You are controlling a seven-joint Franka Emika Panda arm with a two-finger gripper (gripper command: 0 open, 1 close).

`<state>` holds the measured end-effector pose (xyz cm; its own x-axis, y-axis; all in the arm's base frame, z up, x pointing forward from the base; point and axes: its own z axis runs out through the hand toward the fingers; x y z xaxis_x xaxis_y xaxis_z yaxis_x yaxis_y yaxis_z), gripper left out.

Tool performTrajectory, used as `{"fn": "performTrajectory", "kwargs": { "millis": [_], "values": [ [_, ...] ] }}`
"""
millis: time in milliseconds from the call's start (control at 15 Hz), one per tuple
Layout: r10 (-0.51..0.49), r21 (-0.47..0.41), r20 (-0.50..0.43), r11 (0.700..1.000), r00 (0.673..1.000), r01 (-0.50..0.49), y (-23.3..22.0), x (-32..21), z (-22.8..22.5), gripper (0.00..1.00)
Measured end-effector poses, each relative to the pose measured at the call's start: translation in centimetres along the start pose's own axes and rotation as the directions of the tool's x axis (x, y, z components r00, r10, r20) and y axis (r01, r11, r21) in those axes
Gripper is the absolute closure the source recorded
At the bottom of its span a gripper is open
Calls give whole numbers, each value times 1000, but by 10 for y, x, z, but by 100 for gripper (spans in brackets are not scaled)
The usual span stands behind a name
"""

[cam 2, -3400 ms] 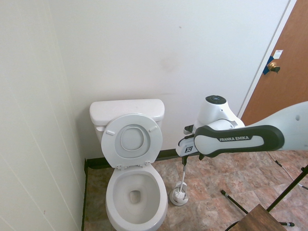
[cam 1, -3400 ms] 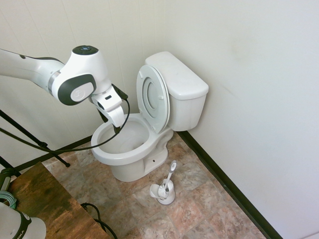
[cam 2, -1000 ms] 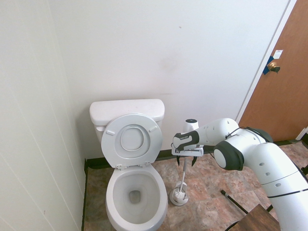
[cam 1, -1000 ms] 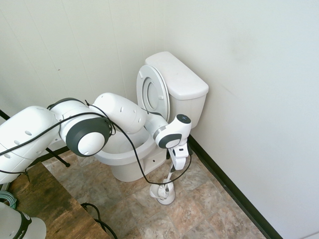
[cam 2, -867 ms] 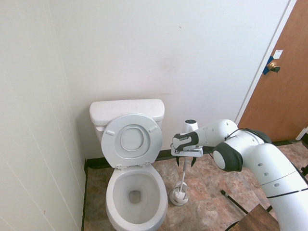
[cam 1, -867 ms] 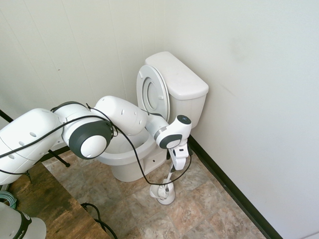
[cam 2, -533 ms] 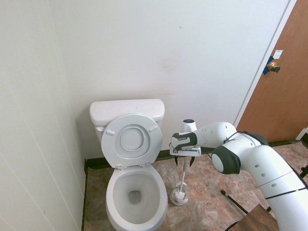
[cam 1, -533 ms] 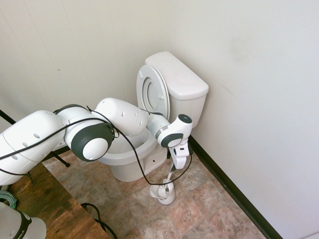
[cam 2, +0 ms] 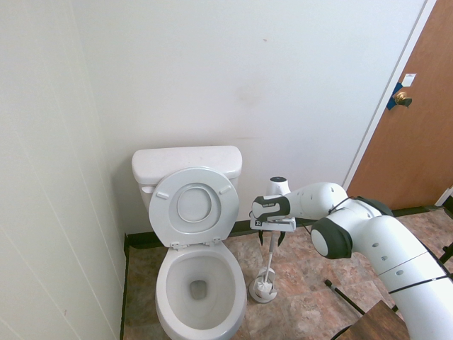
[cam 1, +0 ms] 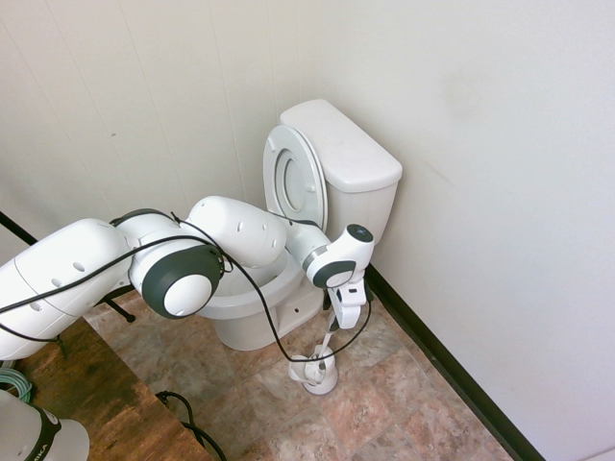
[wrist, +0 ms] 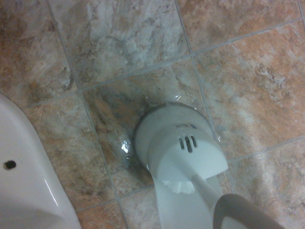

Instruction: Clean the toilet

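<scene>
With its lid and seat raised against the tank, the toilet [cam 2: 191, 262] stands in the corner with its bowl exposed, ready for scrubbing. Just beside its base on the tiled floor [cam 1: 384, 403] sits a white brush holder [cam 2: 262, 289], the toilet brush [cam 2: 270, 262] upright in it with the handle presented for a top grasp. Above it, the claw [cam 2: 272, 241] points straight down, its fingers astride the upper handle; whether they have clamped it cannot be told. Cleaning judged not yet begun. No legible writing: the small mark on the holder, in the wrist view, is too blurred to read.
</scene>
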<state>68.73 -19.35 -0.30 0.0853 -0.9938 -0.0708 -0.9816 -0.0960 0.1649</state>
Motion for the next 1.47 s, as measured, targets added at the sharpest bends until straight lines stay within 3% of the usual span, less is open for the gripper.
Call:
{"fn": "performTrajectory", "kwargs": {
  "millis": [1000, 1467],
  "values": [
    [6, 5, 1, 1000, 1000, -6, 0, 6, -3, 100],
    [-111, 42, -16, 993, 994, 112, 16, -13, -31, 100]
  ]
}}
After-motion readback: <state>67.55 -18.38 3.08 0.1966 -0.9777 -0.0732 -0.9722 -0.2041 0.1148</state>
